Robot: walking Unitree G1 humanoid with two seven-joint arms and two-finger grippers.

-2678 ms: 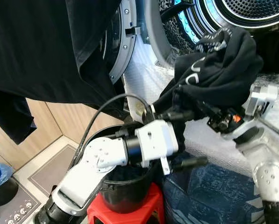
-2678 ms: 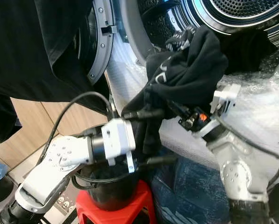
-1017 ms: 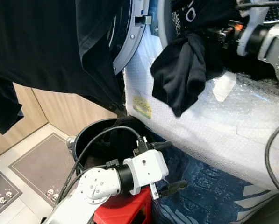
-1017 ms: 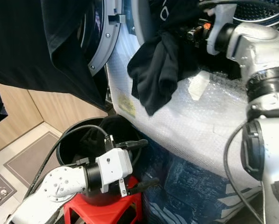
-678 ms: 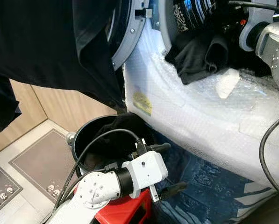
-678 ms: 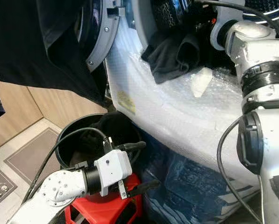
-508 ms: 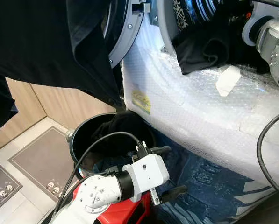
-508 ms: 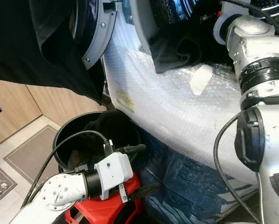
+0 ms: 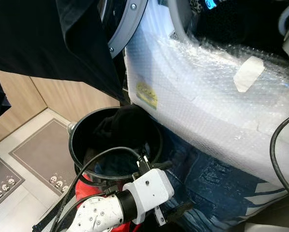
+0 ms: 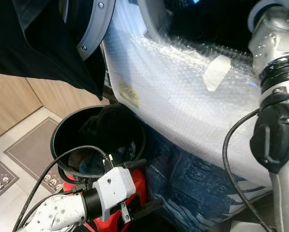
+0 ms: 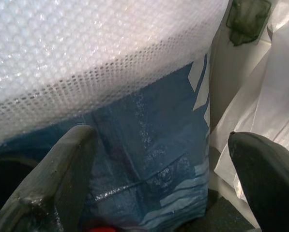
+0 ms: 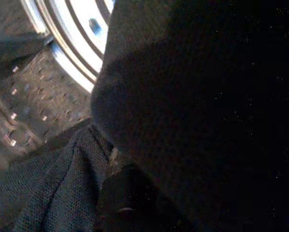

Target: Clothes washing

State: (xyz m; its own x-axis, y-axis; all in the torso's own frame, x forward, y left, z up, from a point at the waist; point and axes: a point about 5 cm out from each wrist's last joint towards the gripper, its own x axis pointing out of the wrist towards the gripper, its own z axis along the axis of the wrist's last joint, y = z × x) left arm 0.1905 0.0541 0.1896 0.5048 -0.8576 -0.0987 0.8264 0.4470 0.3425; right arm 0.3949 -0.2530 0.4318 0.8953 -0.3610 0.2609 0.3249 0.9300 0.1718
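The left gripper (image 9: pixel 169 186) sits low in front of the robot, its two black fingers (image 11: pixel 62 174) spread wide with nothing between them. It hovers just beside the near rim of the black bucket (image 9: pixel 76 145), over the red stool (image 10: pixel 137 186) that carries the bucket. Through the gap between the fingers, the left wrist view shows the blue plastic wrap (image 11: pixel 149 159) and, above it, the bubble wrap (image 11: pixel 86 53) that covers the front of the washing machine (image 9: pixel 207 96).

The right arm (image 10: pixel 277 72) reaches up into the machine's dark opening at the top right. Its gripper is inside, and whether its fingers are spread or closed cannot be told. The right wrist view is very dark: a mass of black cloth (image 12: pixel 202 116) lies close before the camera, with the perforated metal drum (image 12: pixel 33 82) behind it and dark knit fabric below.

Dark clothes (image 9: pixel 125 125) lie inside the bucket, heaped against its far wall next to the machine. A black garment (image 9: pixel 42 43) hangs over the open washer door (image 9: pixel 125 24) at the upper left. A strip of tape (image 9: pixel 248 72) is stuck on the bubble wrap near the opening. A grey mat (image 9: pixel 42 154) lies on the floor left of the bucket.
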